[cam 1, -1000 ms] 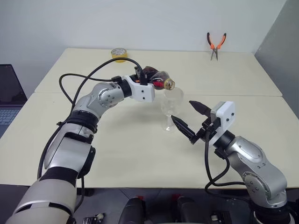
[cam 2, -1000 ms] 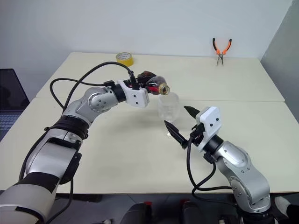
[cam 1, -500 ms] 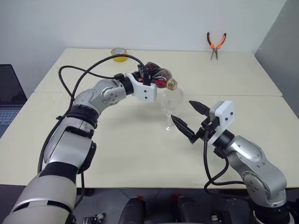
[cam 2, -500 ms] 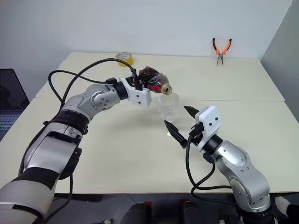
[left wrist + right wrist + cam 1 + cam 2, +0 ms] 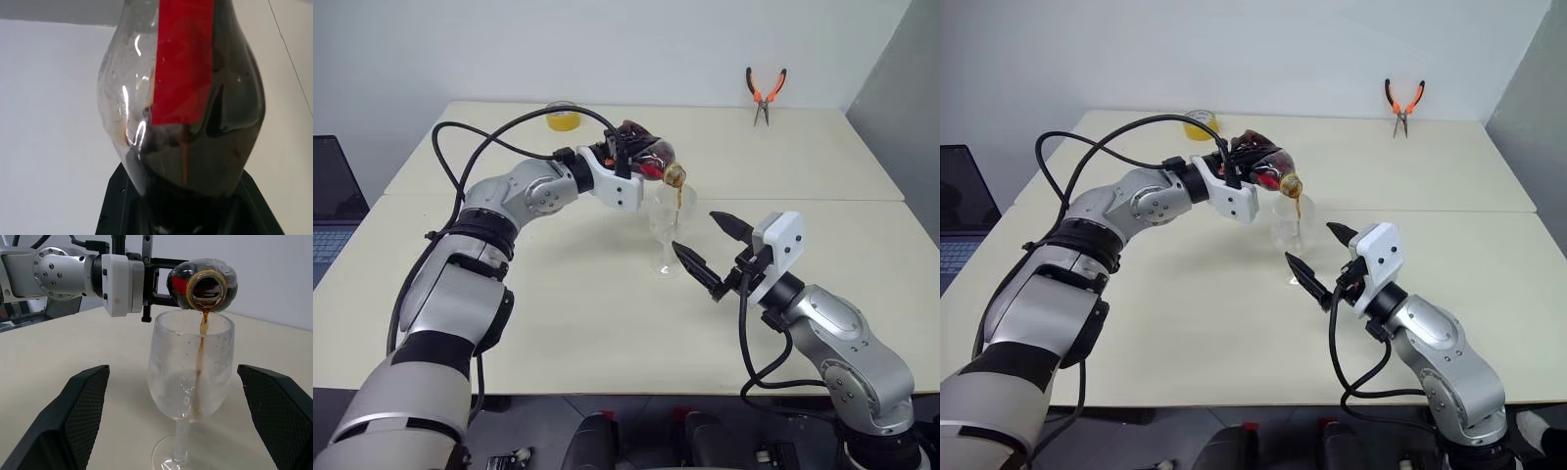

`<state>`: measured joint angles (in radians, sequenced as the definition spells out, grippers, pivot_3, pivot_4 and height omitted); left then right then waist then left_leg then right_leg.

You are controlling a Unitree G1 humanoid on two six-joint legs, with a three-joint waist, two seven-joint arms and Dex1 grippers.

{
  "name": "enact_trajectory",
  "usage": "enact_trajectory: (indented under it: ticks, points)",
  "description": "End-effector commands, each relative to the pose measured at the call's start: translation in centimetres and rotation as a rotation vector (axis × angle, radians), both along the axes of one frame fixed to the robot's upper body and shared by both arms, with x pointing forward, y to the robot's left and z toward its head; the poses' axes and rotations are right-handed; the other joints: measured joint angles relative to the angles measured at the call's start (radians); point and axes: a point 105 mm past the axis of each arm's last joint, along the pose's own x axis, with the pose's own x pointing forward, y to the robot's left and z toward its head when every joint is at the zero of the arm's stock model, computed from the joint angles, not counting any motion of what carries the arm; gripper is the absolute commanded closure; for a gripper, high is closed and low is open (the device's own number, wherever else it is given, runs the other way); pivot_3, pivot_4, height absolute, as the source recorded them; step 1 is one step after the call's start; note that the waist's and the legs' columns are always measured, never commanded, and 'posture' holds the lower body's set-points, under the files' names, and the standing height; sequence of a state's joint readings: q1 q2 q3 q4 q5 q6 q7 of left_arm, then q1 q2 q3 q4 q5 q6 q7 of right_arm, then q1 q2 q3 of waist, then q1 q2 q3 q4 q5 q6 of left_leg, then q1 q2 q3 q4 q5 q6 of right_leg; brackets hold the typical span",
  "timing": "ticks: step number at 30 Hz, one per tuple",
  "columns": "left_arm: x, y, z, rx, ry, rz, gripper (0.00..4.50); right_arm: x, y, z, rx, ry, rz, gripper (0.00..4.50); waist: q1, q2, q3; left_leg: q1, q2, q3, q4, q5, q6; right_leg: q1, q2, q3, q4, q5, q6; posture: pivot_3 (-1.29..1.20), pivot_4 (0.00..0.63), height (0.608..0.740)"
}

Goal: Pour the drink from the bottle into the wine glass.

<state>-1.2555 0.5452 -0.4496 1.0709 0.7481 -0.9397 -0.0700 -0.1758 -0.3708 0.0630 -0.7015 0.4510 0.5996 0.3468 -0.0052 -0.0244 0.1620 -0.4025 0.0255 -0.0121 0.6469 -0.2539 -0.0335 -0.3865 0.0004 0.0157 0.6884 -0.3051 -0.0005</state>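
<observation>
Cream table [image 5: 558, 294]; left gripper [image 5: 625, 163] clamps tilted bottle [image 5: 649, 161], drink [image 5: 200, 357] streaming into wine glass [image 5: 190, 382]; right gripper [image 5: 705, 245] wide

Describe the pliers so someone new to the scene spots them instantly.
Start at the pale table and look to its far edge by the wall, on the robot's right. The pliers lie there alone, well beyond the wine glass; orange handles and dark metal jaws set them apart from the yellow tape roll on the far left.
</observation>
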Motion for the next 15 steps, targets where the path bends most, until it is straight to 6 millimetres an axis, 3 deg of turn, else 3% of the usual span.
enact_trajectory:
  ticks: [1,15]
  points:
    - [-0.27,-0.19,2.56,-0.02,-0.084,-0.02,3.71,-0.36,0.13,0.78,0.008,-0.042,0.006,0.0,0.0,0.0,0.0,0.0,0.0,0.0,0.0,0.0,0.0,0.0,0.0,0.0,0.0,0.0,0.0,0.0,0.15,0.74]
    - [-0.04,0.19,2.65,0.005,-0.112,-0.006,3.74,-0.39,0.15,0.73,0.008,-0.041,0.003,0.0,0.0,0.0,0.0,0.0,0.0,0.001,0.0,0.0,-0.001,-0.001,0.0,0.0,0.001,0.0,0.0,0.0,0.15,0.74]
